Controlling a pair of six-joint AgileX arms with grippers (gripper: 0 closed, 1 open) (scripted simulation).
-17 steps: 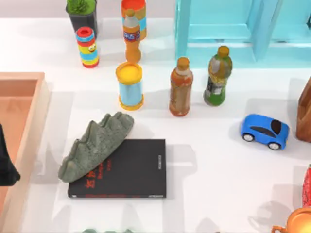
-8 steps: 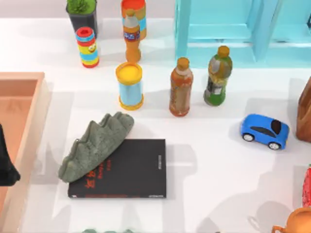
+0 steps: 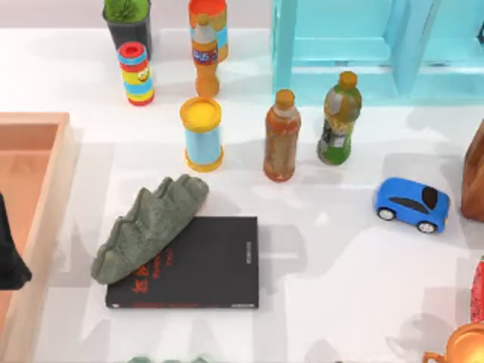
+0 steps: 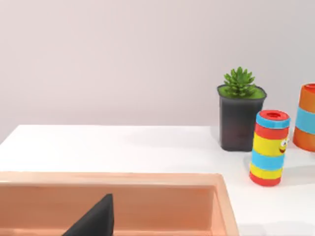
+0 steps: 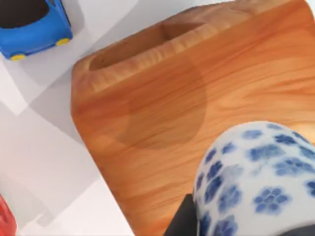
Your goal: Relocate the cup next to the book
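right gripper: I can't tell finger spread, a dark finger [image 5: 184, 219] touches the cup [image 5: 256, 182] | beyond: wooden block [image 5: 197, 93] on white table [image 3: 340, 265] | book [image 3: 200, 265] under green rock [image 3: 147, 223] | left arm over tray [image 4: 147, 196], pale wall [image 4: 123, 59] behind

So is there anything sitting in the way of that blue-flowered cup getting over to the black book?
The cup sits close against the right wrist camera, over a wooden block. Toward the book, the top view shows a blue toy car on the right and a green ridged object lying across the book's left corner; its right side looks open.
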